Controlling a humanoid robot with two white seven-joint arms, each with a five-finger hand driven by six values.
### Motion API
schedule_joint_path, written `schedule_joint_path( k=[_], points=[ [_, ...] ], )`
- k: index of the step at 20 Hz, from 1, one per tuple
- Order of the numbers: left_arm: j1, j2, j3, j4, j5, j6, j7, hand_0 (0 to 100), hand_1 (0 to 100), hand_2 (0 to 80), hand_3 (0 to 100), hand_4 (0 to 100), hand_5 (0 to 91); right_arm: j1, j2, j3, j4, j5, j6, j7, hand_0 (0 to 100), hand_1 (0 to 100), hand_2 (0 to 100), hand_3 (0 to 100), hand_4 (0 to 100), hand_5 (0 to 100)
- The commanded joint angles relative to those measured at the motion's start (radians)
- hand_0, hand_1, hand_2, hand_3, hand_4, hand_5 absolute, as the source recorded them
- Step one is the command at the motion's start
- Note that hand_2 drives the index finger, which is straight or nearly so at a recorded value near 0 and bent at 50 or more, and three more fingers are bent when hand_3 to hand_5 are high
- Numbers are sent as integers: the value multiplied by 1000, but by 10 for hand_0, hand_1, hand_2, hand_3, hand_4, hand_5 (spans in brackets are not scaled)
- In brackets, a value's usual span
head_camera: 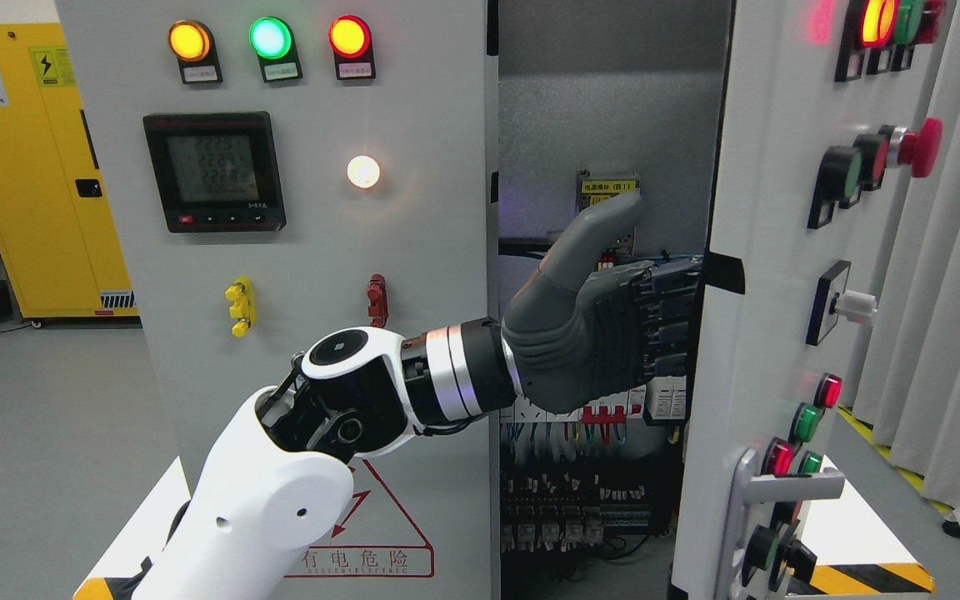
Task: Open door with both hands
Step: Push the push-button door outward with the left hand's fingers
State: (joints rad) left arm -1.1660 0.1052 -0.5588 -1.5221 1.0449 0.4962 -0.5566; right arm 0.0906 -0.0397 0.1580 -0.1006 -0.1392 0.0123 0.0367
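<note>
The grey cabinet's right door [767, 250] stands swung partly outward, so the wiring and breakers inside [597, 467] show through the gap. My left arm comes in from the lower left and reaches across into that gap. My left hand [655, 321] lies flat against the door's inner edge, its fingers [663, 312] stretched out with the tips hidden behind the edge, and its thumb [605, 229] raised apart. It grips nothing. The door's silver lever handle [784, 487] sits low on the outer face, untouched. My right arm does not show.
The left door [313, 250] is closed, with four lit lamps, a meter display and a warning triangle. A yellow cabinet [38, 167] stands at the back left. A grey curtain [947, 292] hangs close to the right of the open door. Yellow-black floor tape [872, 577] lies below.
</note>
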Motion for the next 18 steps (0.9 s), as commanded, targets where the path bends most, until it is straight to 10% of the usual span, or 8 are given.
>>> schedule_joint_path(
  k=[1, 12, 18],
  points=[
    [2, -50, -9, -32, 6, 1, 49, 0, 0, 0, 0, 0, 0, 0, -3, 0, 1, 0, 0, -1, 201, 122, 0, 0, 0, 0],
    [9, -87, -43, -99, 6, 19, 75, 0, 0, 0, 0, 0, 0, 0, -6, 0, -1, 0, 0, -1, 201, 122, 0, 0, 0, 0],
    [26, -116, -87, -145, -2, 16, 190, 0, 0, 0, 0, 0, 0, 0, -8, 0, -1, 0, 0, -1, 201, 122, 0, 0, 0, 0]
  ],
)
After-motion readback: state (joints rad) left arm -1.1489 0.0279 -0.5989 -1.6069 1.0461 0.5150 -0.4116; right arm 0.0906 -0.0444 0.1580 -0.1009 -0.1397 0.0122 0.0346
